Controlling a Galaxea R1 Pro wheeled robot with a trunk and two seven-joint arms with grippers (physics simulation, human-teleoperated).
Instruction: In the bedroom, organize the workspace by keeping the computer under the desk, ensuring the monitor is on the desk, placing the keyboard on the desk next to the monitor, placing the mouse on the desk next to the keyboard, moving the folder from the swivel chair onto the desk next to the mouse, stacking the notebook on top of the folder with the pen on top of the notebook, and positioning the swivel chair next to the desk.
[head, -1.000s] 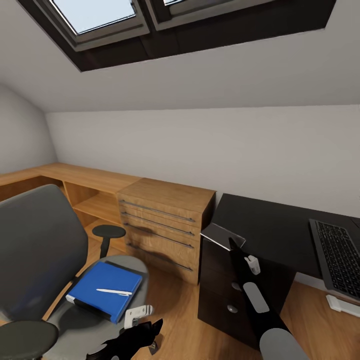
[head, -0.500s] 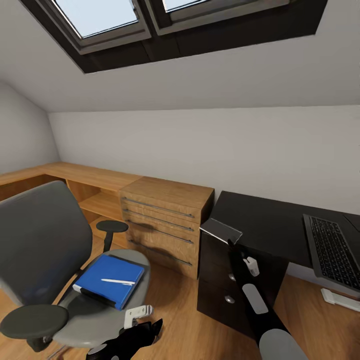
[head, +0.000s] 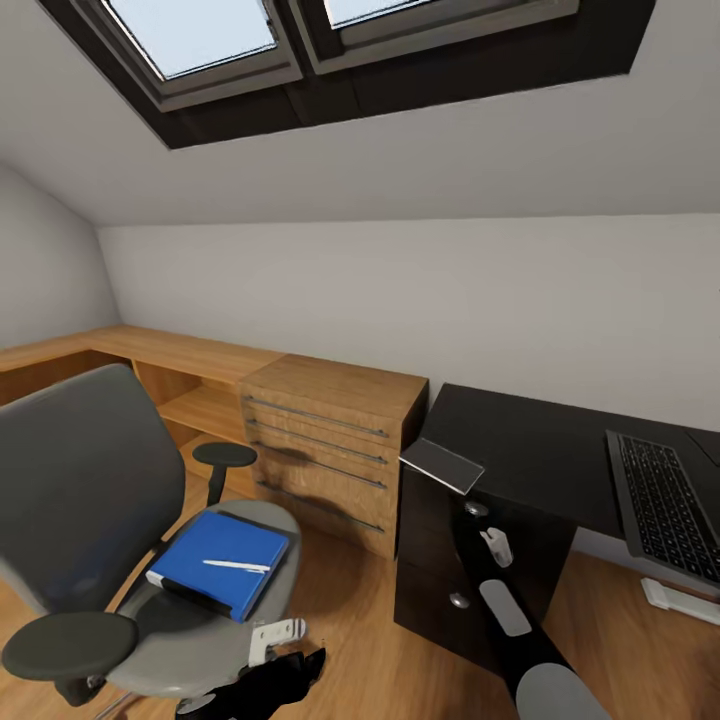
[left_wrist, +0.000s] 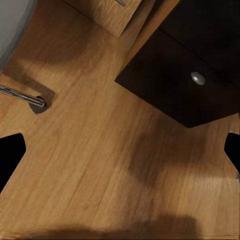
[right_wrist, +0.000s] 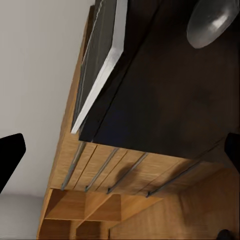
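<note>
Thin, stiff grey notebook overhangs the glossy black desk corner, probably light; right gripper spread wide below.

An attic bedroom fitted out as a home office is shown: skylights are set in the sloping ceiling above a black table, a wooden drawer cabinet stands just beside the table, and a swivel chair is parked near it on wood flooring.

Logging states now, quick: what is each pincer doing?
Left pincer: open, holding nothing.
Right pincer: open, holding nothing.
</note>
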